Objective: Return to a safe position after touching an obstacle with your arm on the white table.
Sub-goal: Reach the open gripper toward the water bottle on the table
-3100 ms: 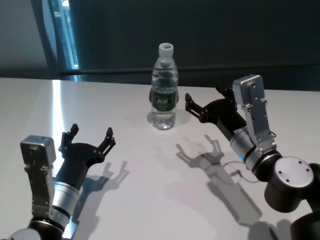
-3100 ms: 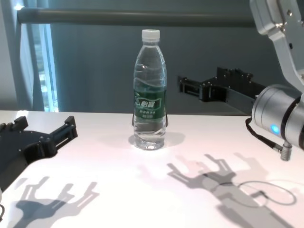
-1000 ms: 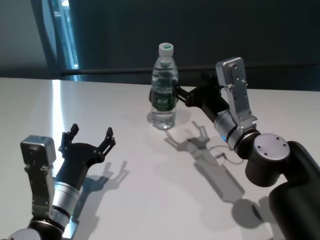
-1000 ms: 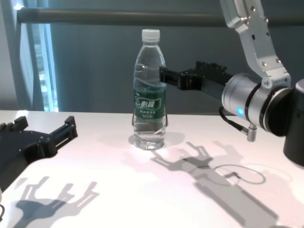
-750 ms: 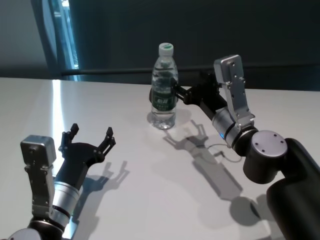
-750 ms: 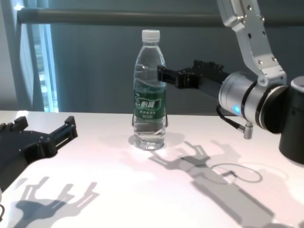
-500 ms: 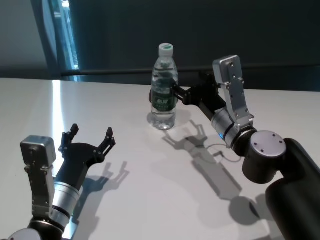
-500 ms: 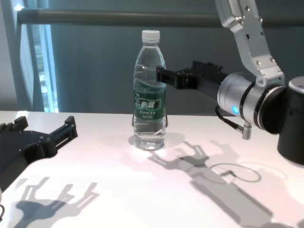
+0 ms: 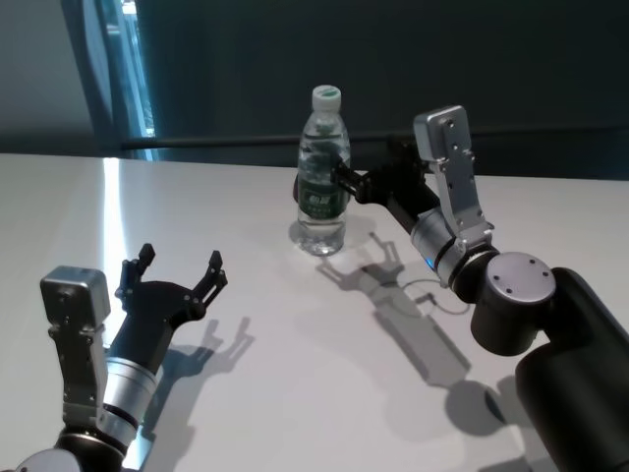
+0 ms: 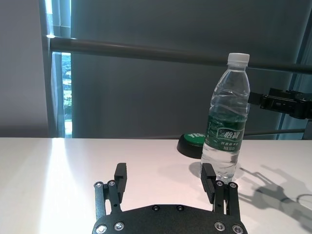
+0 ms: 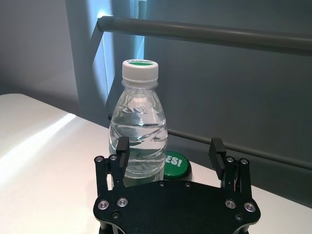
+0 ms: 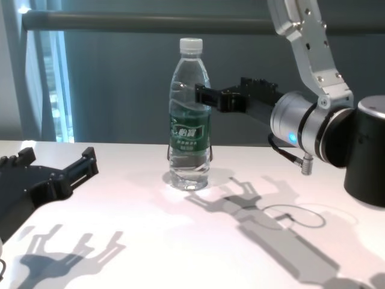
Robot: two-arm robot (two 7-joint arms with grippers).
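Note:
The obstacle, a clear water bottle (image 9: 322, 182) with a white cap and a dark green label, stands upright toward the back of the white table (image 9: 295, 344). It also shows in the chest view as the bottle (image 12: 190, 120). My right gripper (image 9: 366, 167) is open and held level just right of it. One of its fingers (image 12: 201, 95) reaches the bottle's shoulder above the label and looks to touch it. The right wrist view has the bottle (image 11: 139, 131) ahead of one finger. My left gripper (image 9: 180, 261) rests open and empty near the table's front left.
A black button with a green top (image 11: 174, 163) sits on the table right behind the bottle, seen too as the button (image 10: 192, 142). A grey rail (image 12: 120, 21) runs along the far side, with a window at the left.
My right arm has swung left toward the bottle, and its finger, once clearly apart, now reaches the bottle's side. The bottle stays upright in place. The left arm has not moved.

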